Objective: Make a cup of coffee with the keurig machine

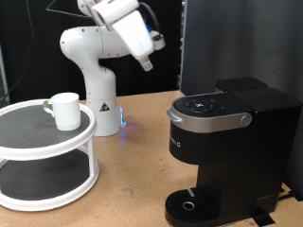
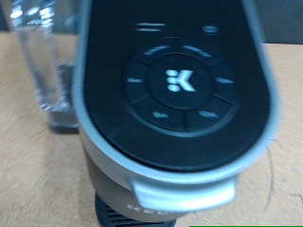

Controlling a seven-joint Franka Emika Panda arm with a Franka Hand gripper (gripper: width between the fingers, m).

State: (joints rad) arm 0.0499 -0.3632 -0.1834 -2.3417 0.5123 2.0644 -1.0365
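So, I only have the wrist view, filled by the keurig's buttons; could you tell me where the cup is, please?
Observer: The cup stands on the top shelf of a white two-tier stand, at the exterior view's left, apart from the keurig.
Operator: Is it anywhere near the drip base?
Observer: No, the drip base is at the exterior view's bottom, well away from the cup.
Operator: And where is the gripper?
Observer: The gripper hangs high in the air, up and to the exterior view's left of the keurig's lid, touching nothing.
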